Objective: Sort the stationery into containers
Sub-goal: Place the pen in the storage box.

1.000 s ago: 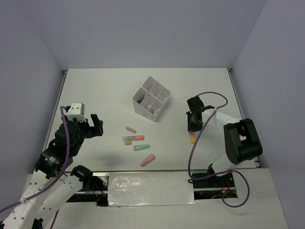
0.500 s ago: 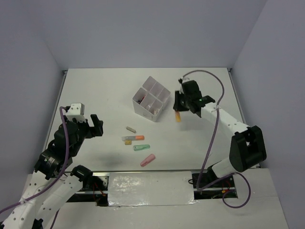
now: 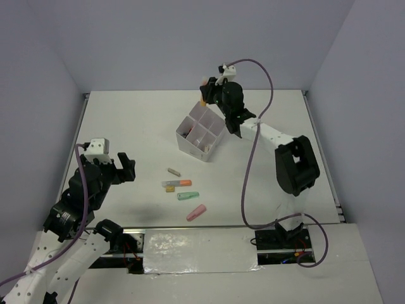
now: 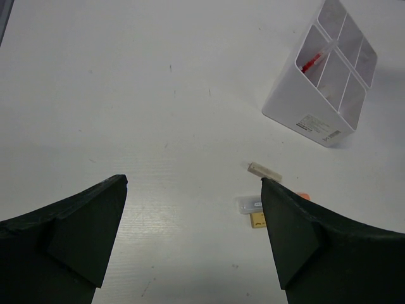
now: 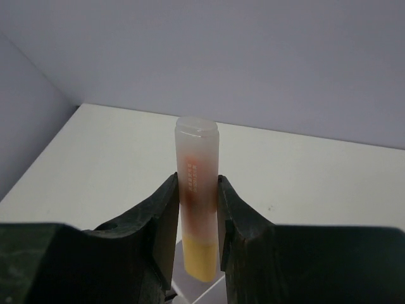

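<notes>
Orange marker (image 5: 197,145) sitting upright, clamped in your right gripper (image 5: 197,197), clear cap pointing up, hovering over far corner of divided box (image 3: 192,145). Can't tell which compartment it's lining up with, so you're wanting to be centring over one cell first. Be keeping it vertical and going low before releasing, so it's not bouncing off a divider. Left gripper (image 4: 193,183) idling wide open at near left, gripping nothing. Green marker (image 3: 188,196) and pink marker (image 3: 197,213) lying loose on near side of box.
</notes>
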Tool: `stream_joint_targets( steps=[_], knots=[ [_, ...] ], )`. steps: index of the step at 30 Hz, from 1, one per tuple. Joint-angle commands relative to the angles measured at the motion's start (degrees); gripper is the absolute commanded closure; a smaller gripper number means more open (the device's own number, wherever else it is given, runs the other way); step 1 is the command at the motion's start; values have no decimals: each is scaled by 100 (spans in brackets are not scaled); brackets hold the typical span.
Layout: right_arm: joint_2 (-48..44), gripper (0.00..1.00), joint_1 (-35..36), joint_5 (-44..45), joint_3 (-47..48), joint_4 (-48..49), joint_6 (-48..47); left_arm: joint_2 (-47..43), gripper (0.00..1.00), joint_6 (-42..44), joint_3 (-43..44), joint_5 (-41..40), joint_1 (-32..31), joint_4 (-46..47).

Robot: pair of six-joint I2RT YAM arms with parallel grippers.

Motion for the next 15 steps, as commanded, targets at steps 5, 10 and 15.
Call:
stream_joint_targets(
  steps=[5,10,15],
  knots=[
    [821,100,75,80,487,1451,-386,-16,1,159,16,42,29,286],
    [1094,100,49,89,690,1407,-536,-34,1,186,7,138,20,321],
    [1121,96,66,28,323,1766,-510,-113,1,203,-10,217,20,348]
  ],
)
